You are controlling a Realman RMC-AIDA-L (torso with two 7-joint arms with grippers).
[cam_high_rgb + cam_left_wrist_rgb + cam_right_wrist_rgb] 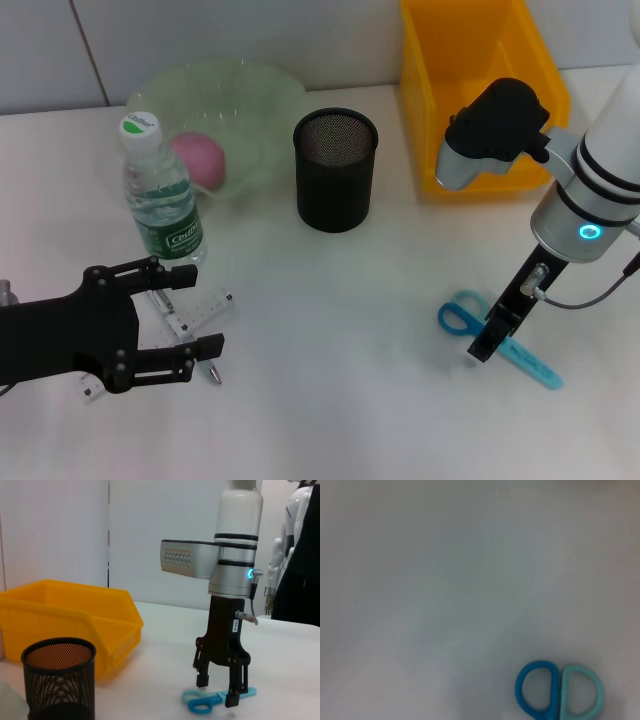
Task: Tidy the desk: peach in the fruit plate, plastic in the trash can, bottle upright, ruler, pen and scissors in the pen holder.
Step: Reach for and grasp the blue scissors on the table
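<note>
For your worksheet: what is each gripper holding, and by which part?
Nothing is held. The right gripper straddles the scissors, jaws open; the left gripper is open too.

White right arm (610, 150) with black bands, silver wrist, glowing cyan ring light, black camera housing, thin grey cable. Matte black right claw (222, 687); left claw (195, 315) black, screw-studded.

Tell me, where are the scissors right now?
In the head view the scissors lie flat on the table's right side, in front of the yellow bin, with the right tool straddling them.
</note>
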